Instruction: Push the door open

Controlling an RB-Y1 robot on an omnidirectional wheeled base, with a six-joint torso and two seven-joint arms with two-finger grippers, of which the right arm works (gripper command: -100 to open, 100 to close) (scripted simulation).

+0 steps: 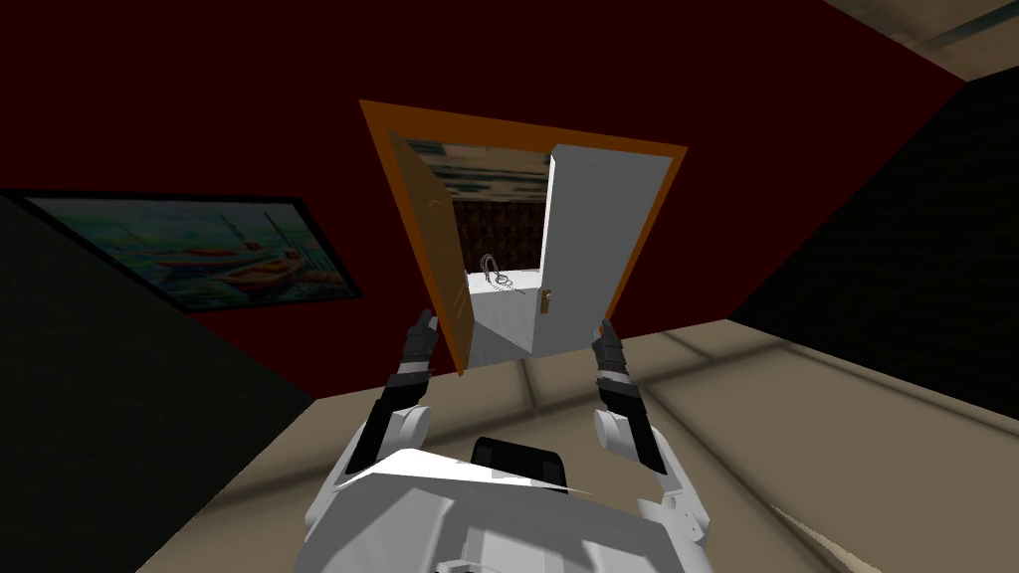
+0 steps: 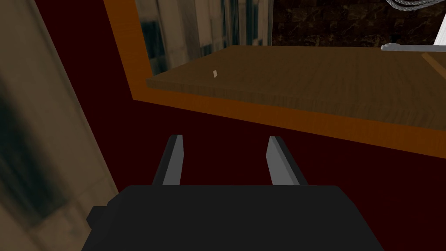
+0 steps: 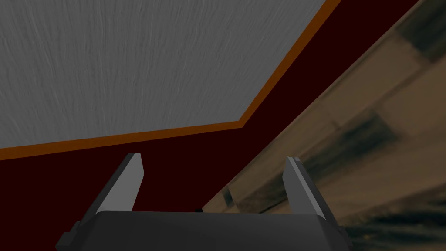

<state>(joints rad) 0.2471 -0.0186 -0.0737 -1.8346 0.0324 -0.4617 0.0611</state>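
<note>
Standing square before the opening, the robot has one arm raised on each side of it, which I judge to be a ready position for pushing. On the far left, a dark-framed painting of boats hangs on the dark red wall, well apart from the work.

The left gripper is held up near the lower left corner of the orange door frame. Its fingers are spread apart, hold nothing and touch nothing; in the left wrist view they point at the red wall just beside the frame. Past the frame, the brown wooden door panel is turned edge-on, away from the frame's plane.

Between the two panels there is a gap, and through it a white bench shows in the room behind.

The light grey door leaf, with a small brass-coloured handle low on its inner edge, fills the right half of the frame and looks only partly swung. It is probably the part which needs the push.

The right gripper hovers near the lower right corner of this leaf, above the beige tiled floor. Its fingers are also wide apart and empty, aimed at the red wall just under the grey surface, not yet in contact.
</note>
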